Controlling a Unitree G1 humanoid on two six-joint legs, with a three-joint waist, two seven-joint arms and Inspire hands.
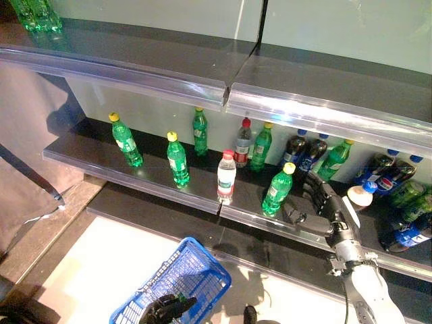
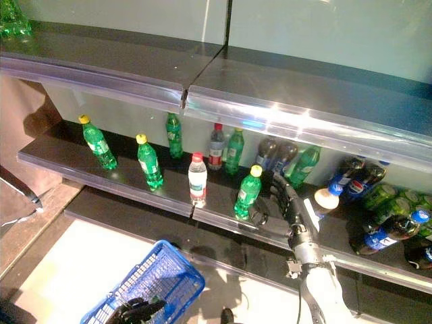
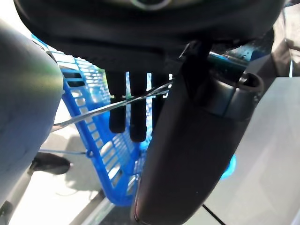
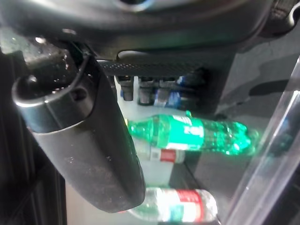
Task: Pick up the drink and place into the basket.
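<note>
Right hand (image 1: 322, 202) moves above the middle shelf (image 1: 101, 158) with fingers straight and spread, holding nothing; the green drink bottle with a yellow cap (image 1: 277, 189) stands upright just beside its thumb, on the side toward the robot's left, not yet grasped. Farther that way stands a clear bottle with a red cap (image 1: 226, 177). Left hand (image 1: 164, 308), low down, curls its fingers round the blue basket's thin metal handle.
</note>
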